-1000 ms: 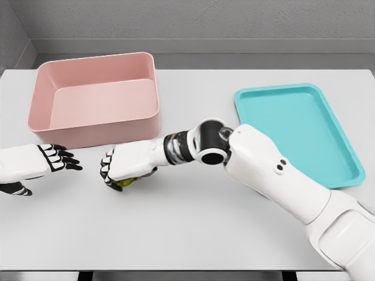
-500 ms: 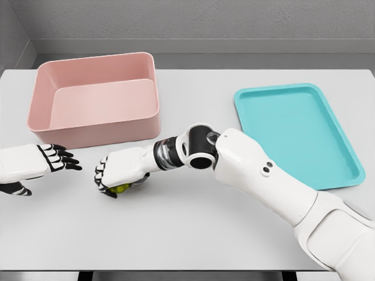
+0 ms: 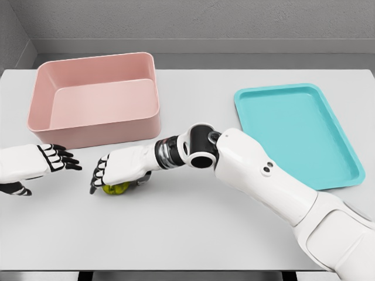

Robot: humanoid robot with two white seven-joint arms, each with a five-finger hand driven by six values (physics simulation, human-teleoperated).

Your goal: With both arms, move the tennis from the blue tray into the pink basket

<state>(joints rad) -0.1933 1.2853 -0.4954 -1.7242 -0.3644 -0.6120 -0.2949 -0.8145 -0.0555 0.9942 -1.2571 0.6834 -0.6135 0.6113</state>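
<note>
Head view: the right hand [image 3: 117, 170] covers the tennis ball [image 3: 117, 188] on the counter [image 3: 193, 228], its fingers loosening around it. The left hand [image 3: 55, 158], fingers relaxed and empty, waits nearby; it should close fully on the ball before lifting it toward the pink basket [image 3: 94, 99]. The blue tray [image 3: 299, 132] is bare.

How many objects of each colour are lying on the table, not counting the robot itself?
Pink: 1, the basket
Blue: 1, the tray
Yellow-green: 1, the tennis ball under the right hand
Total: 3
</note>
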